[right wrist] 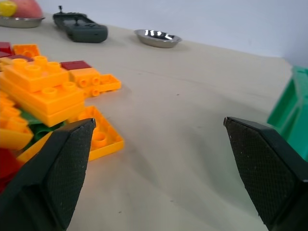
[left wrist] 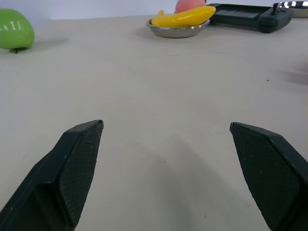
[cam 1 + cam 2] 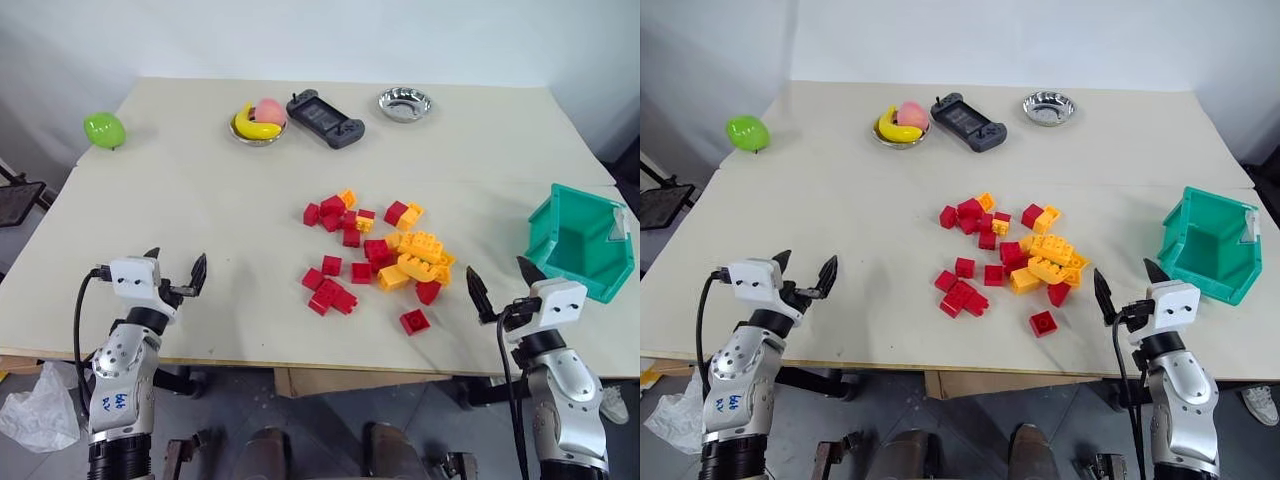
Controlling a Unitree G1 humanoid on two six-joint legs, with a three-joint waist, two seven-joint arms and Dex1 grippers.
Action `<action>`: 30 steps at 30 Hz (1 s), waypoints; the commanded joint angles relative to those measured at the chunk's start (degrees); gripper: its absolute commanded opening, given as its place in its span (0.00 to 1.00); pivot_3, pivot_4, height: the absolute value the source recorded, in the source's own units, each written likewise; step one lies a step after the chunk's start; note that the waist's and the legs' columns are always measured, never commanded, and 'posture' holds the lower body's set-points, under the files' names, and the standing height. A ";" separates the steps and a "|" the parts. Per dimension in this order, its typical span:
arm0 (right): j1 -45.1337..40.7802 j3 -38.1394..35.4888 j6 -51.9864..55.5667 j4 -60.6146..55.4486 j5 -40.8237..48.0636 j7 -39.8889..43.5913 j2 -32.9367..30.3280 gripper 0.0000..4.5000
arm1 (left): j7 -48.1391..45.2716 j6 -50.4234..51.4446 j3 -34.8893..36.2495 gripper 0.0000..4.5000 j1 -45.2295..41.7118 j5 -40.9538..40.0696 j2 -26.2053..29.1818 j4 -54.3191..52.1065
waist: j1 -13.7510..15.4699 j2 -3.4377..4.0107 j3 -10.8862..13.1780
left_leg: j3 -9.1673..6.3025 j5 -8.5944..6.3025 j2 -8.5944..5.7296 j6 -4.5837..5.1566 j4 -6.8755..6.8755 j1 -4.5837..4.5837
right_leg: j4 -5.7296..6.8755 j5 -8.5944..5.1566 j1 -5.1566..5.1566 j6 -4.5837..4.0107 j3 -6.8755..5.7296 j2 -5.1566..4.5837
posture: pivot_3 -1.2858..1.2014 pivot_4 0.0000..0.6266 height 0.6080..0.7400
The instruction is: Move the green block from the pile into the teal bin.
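Observation:
The pile [image 3: 380, 255] of red, orange and yellow studded bricks lies mid-table, right of centre. The green block [image 1: 41, 126] shows as a dark-green sliver wedged under orange bricks at the pile's near right side. The teal bin [image 3: 598, 268] stands at the table's right edge, its cut-down front facing the pile. My right gripper [image 3: 498, 270] hovers open and empty at the front edge between pile and bin; in the right wrist view its fingers [image 1: 57, 168] frame bare table beside the pile. My left gripper [image 3: 177, 265] is open and empty over the front left of the table.
Along the far edge sit a lime-green round fruit [image 3: 104, 129], a metal bowl with a banana and a peach [image 3: 258, 122], a dark game controller [image 3: 325, 119] and a small metal bowl [image 3: 405, 103]. One red brick [image 3: 414, 321] lies apart near the front edge.

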 commanded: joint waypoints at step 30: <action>-13.53 18.93 28.97 -8.79 10.72 26.62 -19.43 0.01 | -56.03 -6.86 -18.35 1.00 -9.85 -9.59 18.56 2.85 | 0.00 -0.11 0.15 | 0.14 -0.09 0.12 0.11 0.09 0.02 | 0.01 -0.02 -0.06 -0.04 0.00 0.04 | 0.52 0.24 1.00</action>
